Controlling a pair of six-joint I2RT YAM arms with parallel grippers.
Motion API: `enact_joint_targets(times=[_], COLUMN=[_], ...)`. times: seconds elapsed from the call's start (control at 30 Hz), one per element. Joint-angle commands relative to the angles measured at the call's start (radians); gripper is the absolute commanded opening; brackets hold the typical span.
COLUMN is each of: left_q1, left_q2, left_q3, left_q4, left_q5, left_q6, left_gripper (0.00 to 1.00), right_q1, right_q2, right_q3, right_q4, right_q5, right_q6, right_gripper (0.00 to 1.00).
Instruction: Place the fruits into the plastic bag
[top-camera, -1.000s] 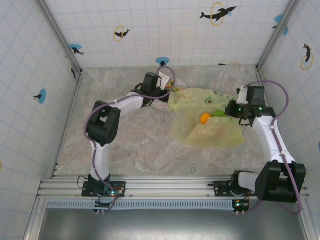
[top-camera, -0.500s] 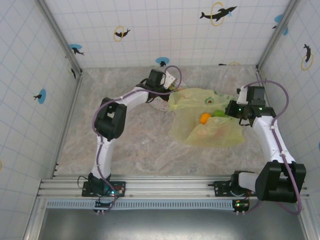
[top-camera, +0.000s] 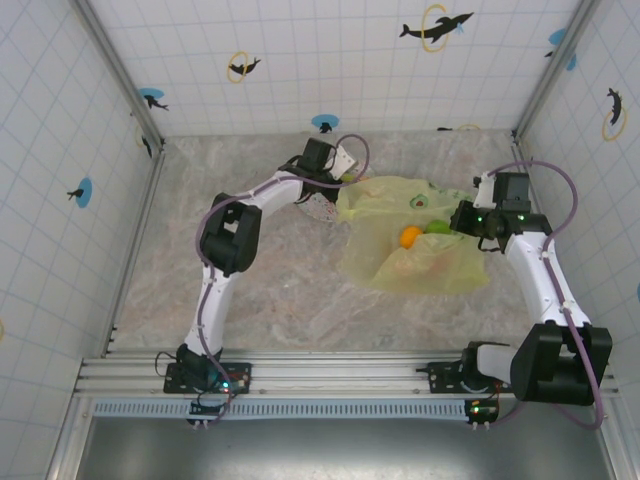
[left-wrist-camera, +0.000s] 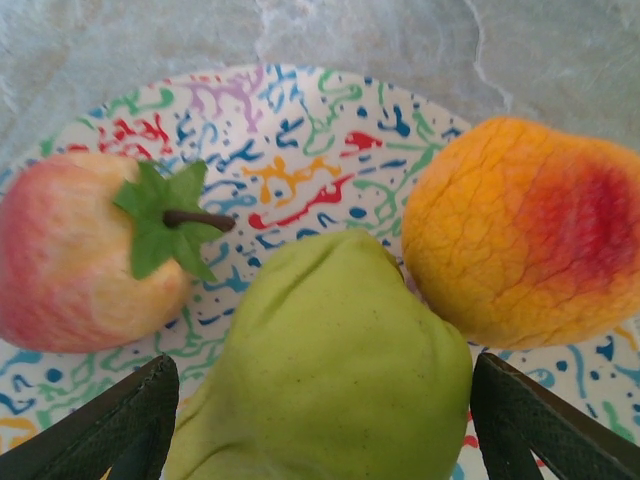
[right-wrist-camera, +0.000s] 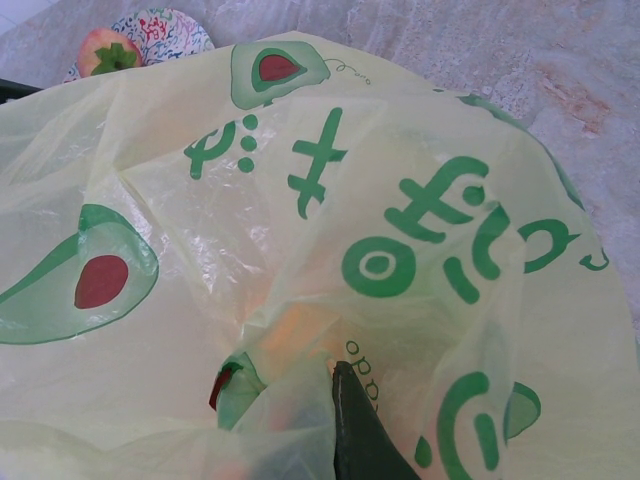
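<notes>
White tiled walls (top-camera: 300, 70) dotted with dolphin stickers (top-camera: 435, 27) box in a marbled grey tabletop (top-camera: 260, 290). At about 12 o'clock on it sits a round white plate (left-wrist-camera: 300, 130) covered in bright squiggles, and the left arm stretches out to it.

On the plate, seen from the left wrist, a green pear (left-wrist-camera: 330, 370) lies at 6 o'clock, a peach-pink fruit (left-wrist-camera: 70, 260) with a green leaf at 9 o'clock, and an orange-red fruit (left-wrist-camera: 520, 230) at 3 o'clock. All three huddle together. The left claw (left-wrist-camera: 322, 365) stands wide around the pear, its dark fingers (left-wrist-camera: 130, 420) open at both flanks, with the pear resting on the plate.

The plastic bag (top-camera: 400, 215), yellow-green with avocado prints, lies crumpled just beside the plate, towards 2 o'clock from the tabletop's middle. An orange fruit (top-camera: 409, 236) and a green fruit (top-camera: 438, 227) show through its film. At the bag's 3 o'clock edge the right claw (top-camera: 465, 218) is pinched closed on a fold of the plastic.
</notes>
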Motion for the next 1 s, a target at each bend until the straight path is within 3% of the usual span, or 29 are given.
enact_joint_targets(times=[0.0,0.3,0.63,0.77,0.97], left_q1=[-0.003,-0.005,-0.004,-0.004,-0.001], left_q2=[0.033,0.067,0.042,-0.057,-0.287], left_q3=[0.031,0.059,0.06,0.001,-0.269], left_q4=[-0.034,-0.029,-0.06,-0.064,0.084], left_q5=[0.001,-0.015,-0.041,-0.052,-0.096], left_q6=[0.032,0.036,0.036,-0.004,-0.091], left_gripper=[0.78,0.77,0.64,0.59,0.58], right_q1=[-0.007,-0.008,-0.008,-0.008,-0.008], right_q2=[-0.007,-0.003,-0.004,-0.003,-0.008], right_q3=[-0.014,-0.011,-0.012,-0.01,-0.011], right_q4=[0.004,0.003,0.002,0.003,0.006], right_q5=[-0.002,-0.005,-0.005,-0.005,-0.017], right_q6=[-0.01,-0.01,-0.01,-0.01,-0.007], right_gripper=[0.0,0.0,0.0,0.0,0.0])
